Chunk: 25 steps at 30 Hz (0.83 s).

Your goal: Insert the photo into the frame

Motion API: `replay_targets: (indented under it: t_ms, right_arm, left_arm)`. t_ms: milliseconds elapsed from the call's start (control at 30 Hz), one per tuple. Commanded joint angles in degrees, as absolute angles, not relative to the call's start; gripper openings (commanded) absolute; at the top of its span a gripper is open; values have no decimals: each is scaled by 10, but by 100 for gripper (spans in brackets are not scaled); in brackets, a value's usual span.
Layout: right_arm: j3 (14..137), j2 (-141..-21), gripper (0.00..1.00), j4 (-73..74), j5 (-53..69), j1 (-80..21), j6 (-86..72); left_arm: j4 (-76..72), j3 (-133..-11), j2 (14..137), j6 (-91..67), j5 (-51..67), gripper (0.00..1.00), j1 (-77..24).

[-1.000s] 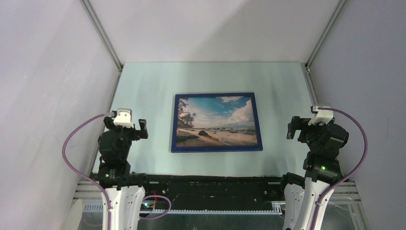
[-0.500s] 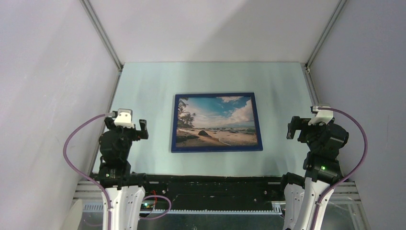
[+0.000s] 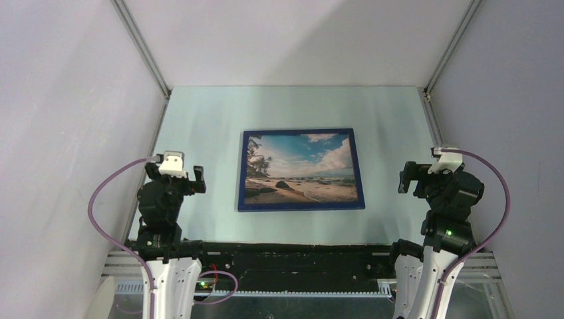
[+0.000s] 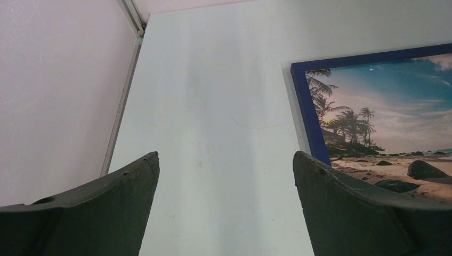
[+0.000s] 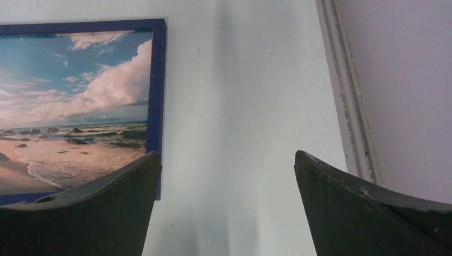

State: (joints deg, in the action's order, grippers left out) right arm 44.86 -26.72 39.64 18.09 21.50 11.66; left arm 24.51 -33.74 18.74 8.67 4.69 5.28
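Observation:
The photo (image 3: pixel 300 167), a beach print with blue sky, clouds and palms, lies flat in the middle of the table inside the dark blue frame (image 3: pixel 300 207), whose rails border all four sides. My left gripper (image 3: pixel 190 181) hovers open to the left of the frame, apart from it. In the left wrist view its jaws (image 4: pixel 225 156) stand wide over bare table, with the frame's left rail (image 4: pixel 304 96) and the photo (image 4: pixel 384 106) just to the right. My right gripper (image 3: pixel 407 178) is open to the right of the frame; its jaws (image 5: pixel 227 154) are empty, beside the frame's right rail (image 5: pixel 158 80) and the photo (image 5: pixel 74 96).
Pale enclosure walls with metal corner rails (image 3: pixel 143 50) close in the table on three sides. A wall rail (image 5: pixel 349 106) runs close to my right gripper. A black bar (image 3: pixel 292 256) and purple cables (image 3: pixel 100 199) lie at the near edge by the arm bases.

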Motion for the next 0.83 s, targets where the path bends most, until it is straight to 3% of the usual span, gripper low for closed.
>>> replay_targets:
  t_ms: [0, 800]
  right_arm:
    - [447, -269, 99, 395, 183, 212, 124]
    - [448, -271, 99, 392, 174, 209, 122]
  left_arm:
    - [223, -336, 192, 98, 47, 100, 56]
    - [223, -335, 187, 102, 45, 100, 56]
